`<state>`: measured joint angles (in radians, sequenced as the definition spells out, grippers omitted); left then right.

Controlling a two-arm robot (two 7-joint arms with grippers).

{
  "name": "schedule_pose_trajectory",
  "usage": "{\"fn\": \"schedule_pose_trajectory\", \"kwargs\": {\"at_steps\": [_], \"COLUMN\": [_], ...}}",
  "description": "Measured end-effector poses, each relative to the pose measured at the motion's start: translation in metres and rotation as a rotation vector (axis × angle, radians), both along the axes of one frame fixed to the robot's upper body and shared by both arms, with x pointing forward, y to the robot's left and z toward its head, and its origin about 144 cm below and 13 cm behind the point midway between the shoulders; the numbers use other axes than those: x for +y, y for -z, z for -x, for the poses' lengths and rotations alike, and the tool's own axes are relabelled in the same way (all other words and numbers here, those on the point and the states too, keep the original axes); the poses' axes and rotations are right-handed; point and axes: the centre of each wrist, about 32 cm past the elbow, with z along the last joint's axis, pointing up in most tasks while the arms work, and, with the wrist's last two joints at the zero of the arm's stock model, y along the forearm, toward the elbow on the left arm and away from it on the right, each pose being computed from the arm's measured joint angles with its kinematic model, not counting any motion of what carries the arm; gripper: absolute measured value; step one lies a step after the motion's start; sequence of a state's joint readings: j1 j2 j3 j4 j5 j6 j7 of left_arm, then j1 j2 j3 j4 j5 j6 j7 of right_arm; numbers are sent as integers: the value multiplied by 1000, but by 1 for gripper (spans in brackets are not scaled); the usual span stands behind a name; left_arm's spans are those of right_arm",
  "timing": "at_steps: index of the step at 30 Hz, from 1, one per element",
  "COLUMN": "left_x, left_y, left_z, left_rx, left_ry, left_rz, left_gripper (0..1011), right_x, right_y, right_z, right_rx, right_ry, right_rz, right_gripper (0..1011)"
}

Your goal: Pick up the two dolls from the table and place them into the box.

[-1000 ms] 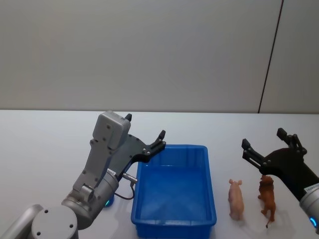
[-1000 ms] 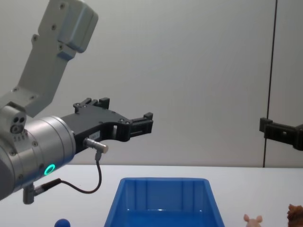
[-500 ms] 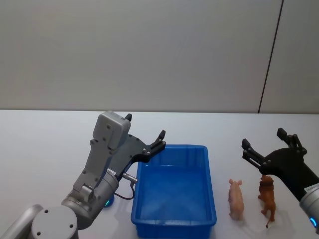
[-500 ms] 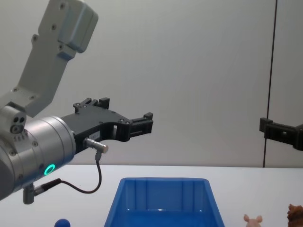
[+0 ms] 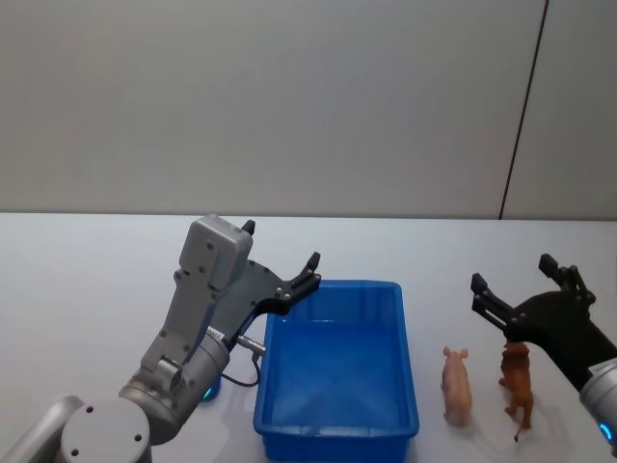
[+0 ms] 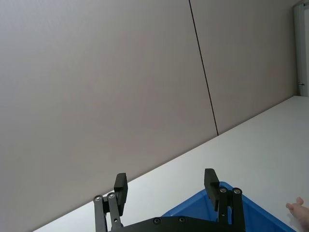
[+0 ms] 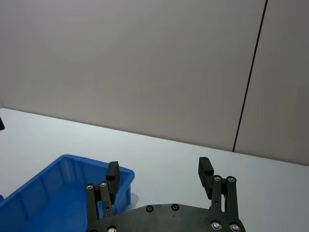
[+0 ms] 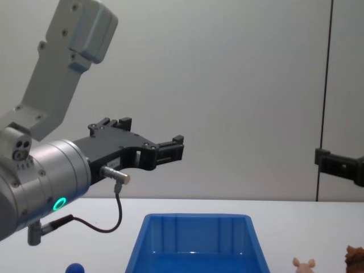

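The right gripper (image 5: pixel 511 272) hovers in the head view with its fingers spread apart, above the far side of the two dolls. The pale pink doll (image 5: pixel 456 386) and the reddish-brown doll (image 5: pixel 518 386) stand side by side on the white surface (image 5: pixel 96 270), just right of the blue box (image 5: pixel 333 285). The left gripper (image 5: pixel 281 243), fingers also apart, hangs over the box's far left corner.

In the left wrist view, the left gripper (image 6: pixel 165 176) is spread wide above the box (image 6: pixel 251 212).

In the right wrist view, the right gripper (image 7: pixel 159 165) is parted, with the box (image 7: pixel 43 193) beyond it.

In the chest view, the left gripper (image 8: pixel 152 133) is held high above the box (image 8: pixel 196 219). The right gripper (image 8: pixel 335 162) enters at the right edge, above the pink doll (image 8: pixel 304 263) and the brown doll (image 8: pixel 355 256).
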<state>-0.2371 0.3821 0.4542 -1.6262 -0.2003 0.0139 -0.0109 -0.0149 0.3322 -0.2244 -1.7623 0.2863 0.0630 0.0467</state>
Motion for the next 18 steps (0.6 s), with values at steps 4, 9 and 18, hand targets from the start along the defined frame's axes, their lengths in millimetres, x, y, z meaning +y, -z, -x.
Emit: {"fn": "schedule_pose_trajectory", "kwargs": {"at_steps": [4,9,18], "left_x": [0,0,0], "left_y": [0,0,0], "left_z": [0,0,0], "left_rx": [0,0,0], "left_ry": [0,0,0], "left_rz": [0,0,0], "left_gripper": [1002,1002,1002], "right_x": [0,0,-2], "right_y": [3,7,20], "right_z": [0,-1,-2], "right_rx": [32,72,158], "right_ry": [23,49,106], "right_rz": [9,26,67], "right_gripper": [1001,1001,1001]}}
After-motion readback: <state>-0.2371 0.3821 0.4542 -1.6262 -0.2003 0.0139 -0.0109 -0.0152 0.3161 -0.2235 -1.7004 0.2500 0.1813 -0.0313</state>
